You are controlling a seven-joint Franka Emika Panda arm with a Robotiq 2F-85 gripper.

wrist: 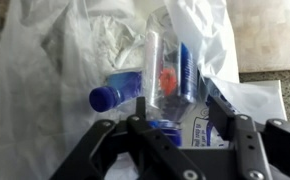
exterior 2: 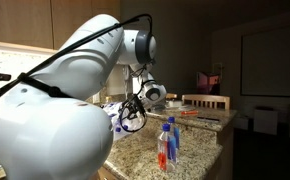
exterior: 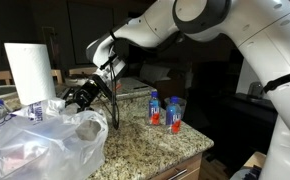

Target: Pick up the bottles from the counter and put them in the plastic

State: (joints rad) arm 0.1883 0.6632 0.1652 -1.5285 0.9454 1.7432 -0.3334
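Hovered at the drop-off step, gripper [wrist: 178,105] jaws parted over the bag [exterior: 45,140] with two bottles [wrist: 167,65] lying inside, seemingly free of them; judged next to call for lifting clear and reaching to the other bottles [exterior: 174,112] standing close together on the worktop [exterior: 150,148].

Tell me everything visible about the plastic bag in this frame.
The plastic bag is large, crinkled, translucent and whitish, slumped on the speckled granite counter beside a white paper towel roll. In the wrist view two blue-capped bottles lie on their sides inside it. The tool hangs over its opening; contact with the bag cannot be told.
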